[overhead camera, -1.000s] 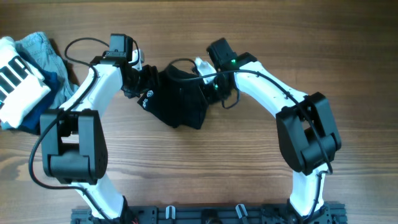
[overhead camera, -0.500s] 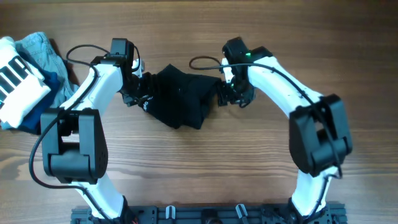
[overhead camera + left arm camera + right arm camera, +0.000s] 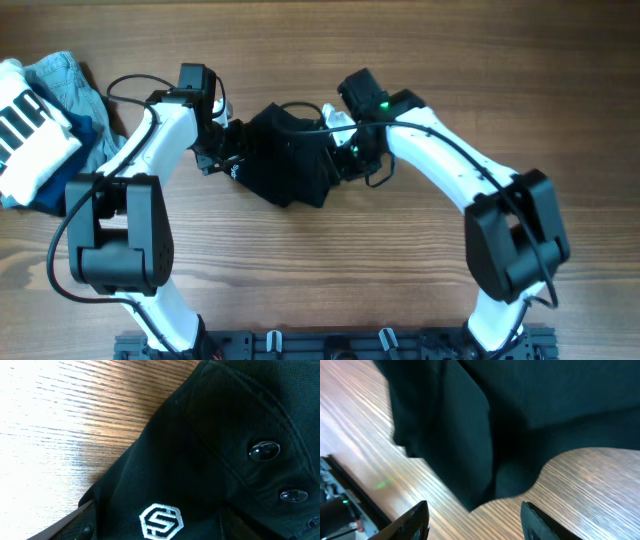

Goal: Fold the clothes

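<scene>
black shirt (image 3: 288, 160) bunched on bench (image 3: 400, 270); my right tool (image 3: 474, 517), fingers apart and empty, has returned over its edge; left tool (image 3: 226, 152) grip: i cannot tell.

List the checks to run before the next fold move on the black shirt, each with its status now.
1. The right gripper is open and empty: ok. Its fingers stand apart over bare table, with the black shirt just ahead.
2. The left gripper has hold of the shirt: cannot tell. Fabric fills only part of the left wrist view.
3. The shirt lies flat: not ok. It is bunched in a heap between the arms.
4. The logo faces up: ok.
5. Other clothes lie apart from the shirt: ok. The striped white garment and the light blue garment lie beyond the left arm.
</scene>
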You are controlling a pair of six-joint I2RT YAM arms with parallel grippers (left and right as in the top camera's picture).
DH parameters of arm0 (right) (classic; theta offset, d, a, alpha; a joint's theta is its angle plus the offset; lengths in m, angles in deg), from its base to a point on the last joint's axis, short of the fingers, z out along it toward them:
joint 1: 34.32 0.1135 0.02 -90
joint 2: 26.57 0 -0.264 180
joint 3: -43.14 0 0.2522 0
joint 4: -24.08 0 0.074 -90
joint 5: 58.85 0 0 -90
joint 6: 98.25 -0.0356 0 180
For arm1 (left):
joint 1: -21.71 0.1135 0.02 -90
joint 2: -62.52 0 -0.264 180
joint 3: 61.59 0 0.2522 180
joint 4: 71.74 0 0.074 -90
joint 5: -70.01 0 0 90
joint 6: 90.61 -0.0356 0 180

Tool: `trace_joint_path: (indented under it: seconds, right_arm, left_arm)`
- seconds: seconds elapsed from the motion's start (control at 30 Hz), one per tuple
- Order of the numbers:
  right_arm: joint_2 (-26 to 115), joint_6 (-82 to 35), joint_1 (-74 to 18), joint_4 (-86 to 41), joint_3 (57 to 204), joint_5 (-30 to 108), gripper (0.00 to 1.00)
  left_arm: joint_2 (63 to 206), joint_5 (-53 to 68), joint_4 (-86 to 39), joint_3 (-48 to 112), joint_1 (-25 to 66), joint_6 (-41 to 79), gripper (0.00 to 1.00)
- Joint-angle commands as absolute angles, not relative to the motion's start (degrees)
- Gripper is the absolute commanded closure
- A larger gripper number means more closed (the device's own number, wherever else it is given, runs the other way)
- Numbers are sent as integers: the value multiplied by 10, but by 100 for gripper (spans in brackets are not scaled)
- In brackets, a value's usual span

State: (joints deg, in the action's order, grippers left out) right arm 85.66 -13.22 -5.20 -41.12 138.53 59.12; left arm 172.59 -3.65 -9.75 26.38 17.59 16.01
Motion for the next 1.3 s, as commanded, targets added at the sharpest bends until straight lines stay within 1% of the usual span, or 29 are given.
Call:
trace_joint_path:
  seconds: [0.0, 0.07, 0.1, 0.13, 0.17, 0.2, 0.23, 0.3, 0.4, 0.43, 0.5, 0.57, 0.63, 0.67, 0.7, 0.87, 0.93, 1.0, 1.13, 1.17, 1.27]
  right_arm:
    - [894, -144, -37, -407, 1375, 587, 41]
    - [903, -142, -26, -399, 1374, 595, 42]
    - [904, -142, -20, -393, 1374, 595, 46]
    - [904, -144, -14, -387, 1374, 595, 55]
    - [904, -144, -12, -385, 1374, 595, 67]
    - [904, -144, -12, -385, 1374, 595, 83]
    - [904, -144, -12, -388, 1374, 596, 96]
    - [904, -139, -12, -401, 1374, 616, 96]
    - [900, -59, -12, -511, 1375, 770, 96]
    - [900, -46, -12, -538, 1375, 766, 96]
    - [900, -70, -12, -551, 1374, 673, 96]
    - [902, -126, -12, -539, 1374, 562, 96]
    - [902, -179, -12, -518, 1374, 487, 86]
    - [902, -198, -12, -503, 1374, 465, 79]
    - [902, -209, -12, -488, 1374, 447, 77]
    - [902, -224, -12, -429, 1374, 432, 78]
    - [902, -224, -13, -422, 1374, 432, 77]
    - [902, -224, -14, -412, 1374, 432, 77]
    - [902, -240, -14, -387, 1374, 432, 77]
    - [902, -249, -14, -388, 1374, 432, 77]
    - [902, -250, -14, -387, 1374, 432, 72]
  left_arm:
    - [1732, -46, -97, 262, 172, 152, 24]
    - [1732, -47, -98, 262, 172, 152, 23]
    - [1732, -47, -100, 262, 172, 152, 23]
    - [1732, -47, -101, 262, 172, 152, 23]
    - [1732, -47, -101, 262, 172, 152, 23]
    - [1732, -47, -101, 262, 172, 152, 23]
    - [1732, -47, -102, 262, 172, 152, 23]
    - [1732, -47, -102, 262, 172, 152, 23]
    - [1732, -47, -104, 262, 172, 152, 22]
    - [1732, -47, -106, 262, 172, 152, 22]
    - [1732, -46, -109, 262, 172, 152, 22]
    - [1732, -46, -107, 262, 172, 152, 22]
    - [1732, -46, -97, 262, 170, 152, 23]
    - [1732, -46, -88, 262, 170, 152, 23]
    - [1732, -46, -76, 262, 170, 152, 23]
    - [1732, -46, 25, 262, 170, 153, 30]
    - [1731, -46, 64, 262, 170, 173, 30]
    - [1731, -46, 77, 262, 170, 181, 28]
    - [1719, -46, 50, 262, 170, 178, 28]
    - [1708, -46, 29, 262, 170, 176, 29]
    - [1659, -46, -69, 262, 170, 176, 27]
